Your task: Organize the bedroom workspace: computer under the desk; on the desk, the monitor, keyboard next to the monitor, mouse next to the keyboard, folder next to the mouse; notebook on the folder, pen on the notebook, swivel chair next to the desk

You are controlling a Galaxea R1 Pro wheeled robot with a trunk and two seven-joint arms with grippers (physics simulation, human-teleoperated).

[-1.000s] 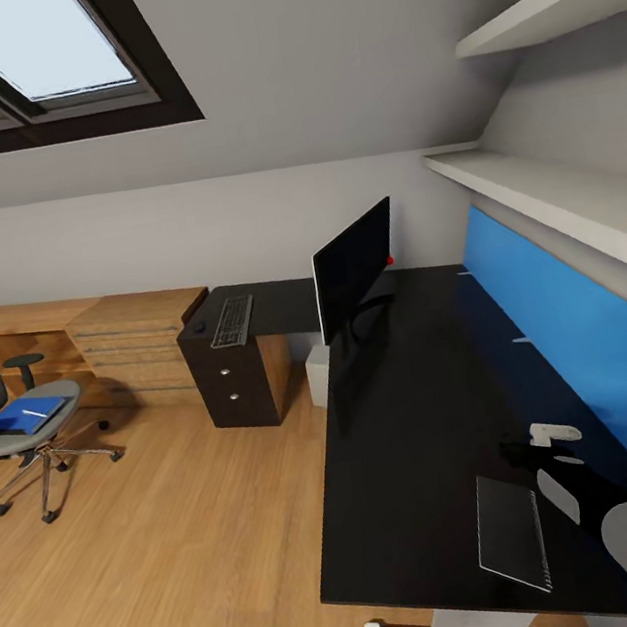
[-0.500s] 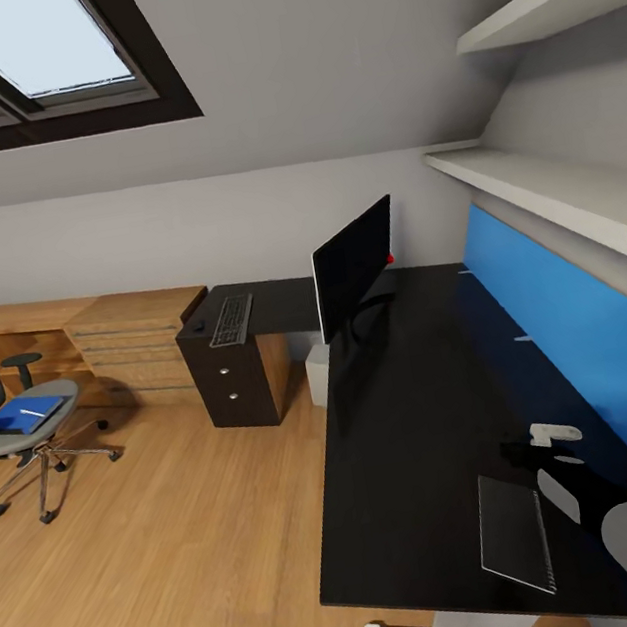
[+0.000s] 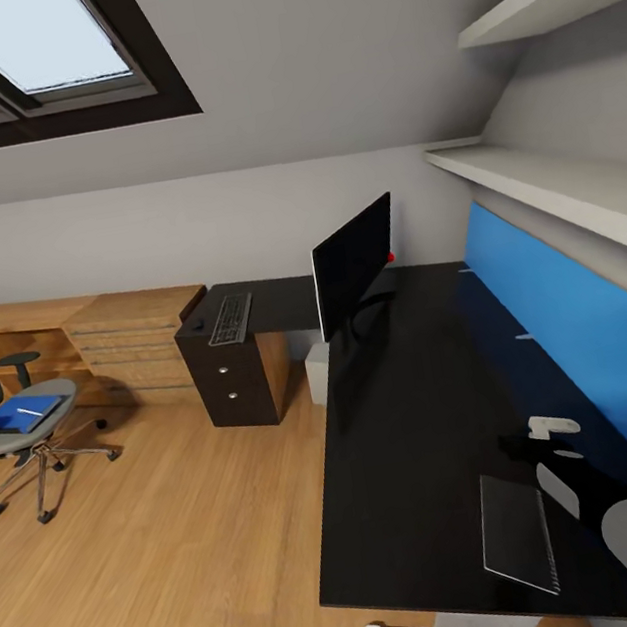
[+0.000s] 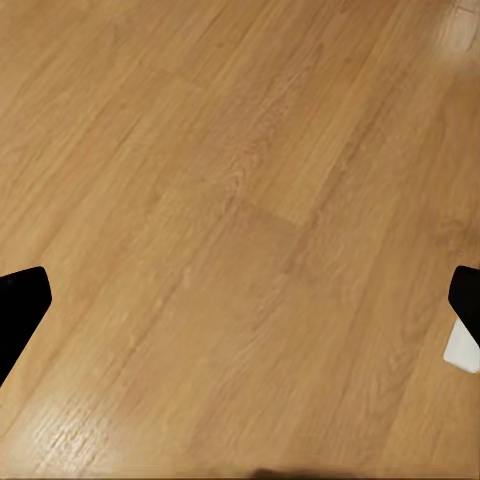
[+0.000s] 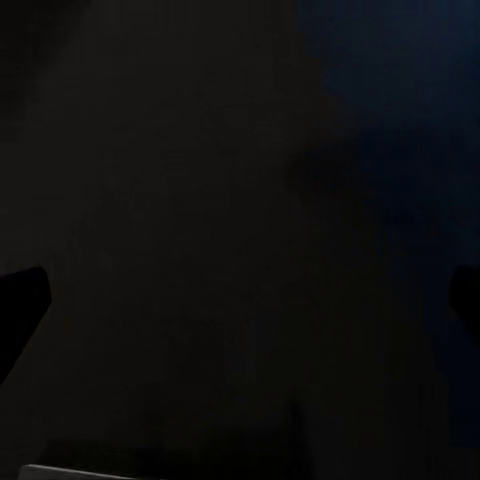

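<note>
head view: notebook (image 3: 513, 533) near the desk's (image 3: 408, 460) front edge; monitor (image 3: 354, 264) at its inner corner; keyboard (image 3: 230, 319) and mouse (image 3: 197, 325) on the far wing; folder (image 3: 14, 415) on the chair (image 3: 22, 425). both grippers' fingers spread wide.

No text, label, brand or number can be read anywhere; the keyboard (image 3: 230, 319) keys are too small.
</note>
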